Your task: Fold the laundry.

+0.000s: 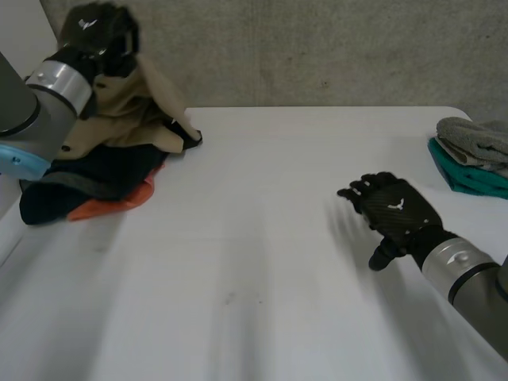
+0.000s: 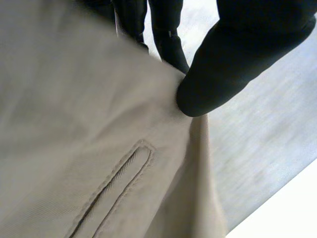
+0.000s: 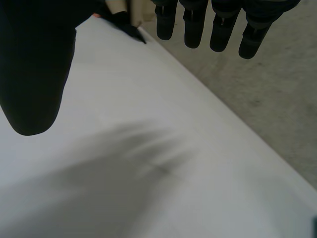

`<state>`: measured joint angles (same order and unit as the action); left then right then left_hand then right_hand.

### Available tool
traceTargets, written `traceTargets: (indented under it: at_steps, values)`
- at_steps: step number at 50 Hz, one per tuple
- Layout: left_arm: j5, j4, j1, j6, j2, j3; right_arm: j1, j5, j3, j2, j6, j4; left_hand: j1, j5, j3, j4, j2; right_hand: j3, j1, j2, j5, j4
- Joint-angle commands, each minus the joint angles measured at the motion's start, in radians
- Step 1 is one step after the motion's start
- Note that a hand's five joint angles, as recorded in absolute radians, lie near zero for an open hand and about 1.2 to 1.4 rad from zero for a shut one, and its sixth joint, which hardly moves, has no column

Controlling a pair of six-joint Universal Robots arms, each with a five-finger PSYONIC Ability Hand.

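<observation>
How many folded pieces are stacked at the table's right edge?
2: a grey cloth on top, and a teal cloth beneath it; more may be hidden past the view's edge.

The left hand [image 1: 99,32] and the right hand [image 1: 393,208] were black, each with a little white mark on its back (like a tiny bird). Shiny silver rings [image 1: 63,86] joined them to round grey arms [image 1: 16,107].

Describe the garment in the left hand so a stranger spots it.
At the far left corner of the white table sits a clothes heap. The beige garment tops it, pinched by the left hand; a dark garment and an orange garment lie beneath.
</observation>
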<state>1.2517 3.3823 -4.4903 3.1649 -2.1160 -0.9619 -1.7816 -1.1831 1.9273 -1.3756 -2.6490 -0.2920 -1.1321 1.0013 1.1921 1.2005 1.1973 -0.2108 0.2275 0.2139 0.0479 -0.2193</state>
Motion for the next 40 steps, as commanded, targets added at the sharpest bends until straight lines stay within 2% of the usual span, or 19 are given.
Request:
traceTargets:
  at_steps: [1,5,11,12,14,16,18,22,27,33,36,40]
  values:
    - [-0.093,0.095,0.221,-0.109,0.172,-0.297,0.040,-0.046,-0.005,-0.054,-0.045,-0.015,-0.264,0.220,0.204,0.196,0.199,0.036,-0.053,-0.039,-0.048,0.045]
    - [-0.084,0.089,0.327,-0.112,0.154,-0.343,0.067,-0.056,-0.008,-0.065,-0.089,-0.016,-0.264,0.220,0.204,0.196,0.199,0.036,-0.053,-0.039,-0.048,0.045]
    - [-0.092,0.088,0.439,-0.105,0.059,-0.396,0.114,-0.063,-0.008,-0.072,-0.100,-0.018,-0.264,0.220,0.204,0.196,0.199,0.036,-0.053,-0.039,-0.048,0.045]
    - [-0.098,0.088,0.477,-0.102,0.036,-0.408,0.122,-0.063,-0.010,-0.072,-0.100,-0.018,0.087,-0.131,-0.147,-0.156,-0.152,0.036,-0.053,-0.039,-0.048,0.045]
    - [-0.107,0.088,0.497,-0.097,0.021,-0.422,0.136,-0.063,-0.014,-0.072,-0.100,-0.016,0.468,-0.511,-0.528,-0.536,-0.533,0.036,-0.053,-0.039,-0.048,0.045]
    - [-0.121,0.089,0.510,-0.098,0.013,-0.438,0.140,-0.061,-0.019,-0.072,-0.100,-0.016,0.674,-0.718,-0.734,-0.742,-0.739,0.036,-0.053,-0.039,-0.048,0.045]
    - [-0.115,0.088,0.507,-0.097,0.018,-0.443,0.140,-0.058,-0.019,-0.072,-0.100,-0.012,0.707,-0.751,-0.767,-0.775,-0.772,0.036,-0.053,-0.039,-0.048,0.045]
    - [-0.100,0.085,0.461,-0.097,0.039,-0.454,0.139,-0.052,-0.019,-0.072,-0.097,-0.009,0.722,-0.766,-0.782,-0.790,-0.787,0.036,-0.053,-0.039,-0.048,0.045]
    - [-0.080,0.057,0.327,-0.086,0.129,-0.482,0.130,-0.044,-0.017,-0.071,-0.089,-0.003,0.725,-0.769,-0.785,-0.793,-0.790,0.036,-0.053,-0.039,-0.048,0.045]
    - [-0.077,0.016,0.229,-0.034,0.182,-0.497,0.067,-0.040,-0.001,-0.085,-0.074,0.004,0.722,-0.766,-0.782,-0.790,-0.787,0.036,-0.053,-0.039,-0.048,0.045]
    - [-0.077,-0.011,0.175,0.021,0.188,-0.514,-0.010,-0.035,0.002,-0.082,-0.060,0.042,0.716,-0.760,-0.776,-0.785,-0.781,0.036,-0.053,-0.039,-0.048,0.045]
    - [-0.075,-0.052,0.117,0.151,0.179,-0.532,-0.076,-0.050,0.004,-0.077,-0.058,0.123,0.713,-0.757,-0.773,-0.782,-0.778,0.036,-0.053,-0.039,-0.048,0.045]
